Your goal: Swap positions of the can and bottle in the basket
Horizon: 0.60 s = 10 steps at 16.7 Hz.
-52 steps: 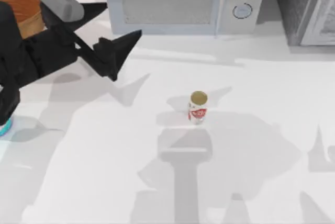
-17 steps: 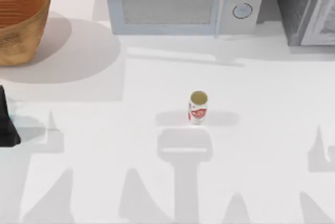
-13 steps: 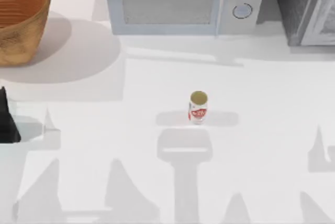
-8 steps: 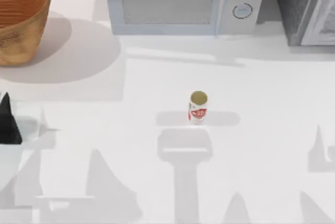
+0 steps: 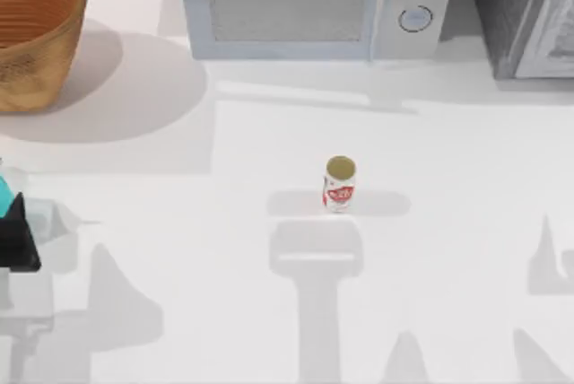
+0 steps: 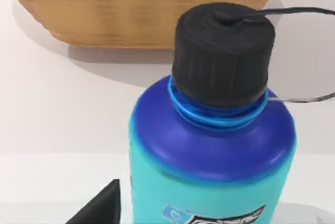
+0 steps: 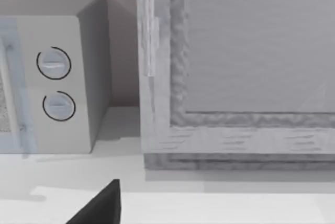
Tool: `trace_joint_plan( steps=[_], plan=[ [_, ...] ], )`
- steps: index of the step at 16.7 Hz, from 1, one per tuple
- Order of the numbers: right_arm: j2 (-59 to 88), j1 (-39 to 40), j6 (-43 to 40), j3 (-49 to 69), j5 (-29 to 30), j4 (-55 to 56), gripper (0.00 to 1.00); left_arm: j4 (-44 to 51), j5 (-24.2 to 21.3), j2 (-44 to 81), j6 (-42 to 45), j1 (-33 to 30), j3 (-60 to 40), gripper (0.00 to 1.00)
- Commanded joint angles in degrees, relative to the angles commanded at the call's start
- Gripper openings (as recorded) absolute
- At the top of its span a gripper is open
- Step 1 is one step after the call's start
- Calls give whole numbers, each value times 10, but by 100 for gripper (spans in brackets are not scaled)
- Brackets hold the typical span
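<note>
Top view first: the can (image 5: pixel 339 184) stands upright near the middle of the white table (image 5: pixel 448 249), alone, its dull gold top facing up and the red label turned toward the near edge. Well apart from it, at the far left corner, sits the basket (image 5: pixel 31 34) — woven, brown-orange, nothing visible inside. At the table's left edge a sliver of teal marks the bottle (image 5: pixel 4 188), with the dark tip of the left gripper (image 5: pixel 16 239) touching or just beside it. From the left wrist the bottle (image 6: pixel 212 145) is upright, teal body, blue shoulder, black ribbed cap, and the basket's wall (image 6: pixel 141 4) lies beyond it; one black finger (image 6: pixel 102 208) pokes up beside the bottle — whether the claw pinches it or stands spread, I cannot tell. A microwave (image 5: pixel 314 3) stands at the back. The right wrist view shows that microwave's dials (image 7: pixel 55 82), a grey cabinet (image 7: pixel 235 67) next to it, and one dark fingertip (image 7: pixel 102 208); that claw's state I cannot tell either.
</note>
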<state>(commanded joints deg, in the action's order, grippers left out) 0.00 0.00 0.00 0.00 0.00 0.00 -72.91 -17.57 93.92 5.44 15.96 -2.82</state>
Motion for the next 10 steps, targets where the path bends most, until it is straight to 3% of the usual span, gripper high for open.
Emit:
trace_joint_plan(
  steps=[4,10],
  plan=[
    [0,0,0,0,0,0,100,-64,-11,71,12,16,-5,100],
    [0,0,0,0,0,0,100,-68,-11,74,13,15,-3,100]
  ],
)
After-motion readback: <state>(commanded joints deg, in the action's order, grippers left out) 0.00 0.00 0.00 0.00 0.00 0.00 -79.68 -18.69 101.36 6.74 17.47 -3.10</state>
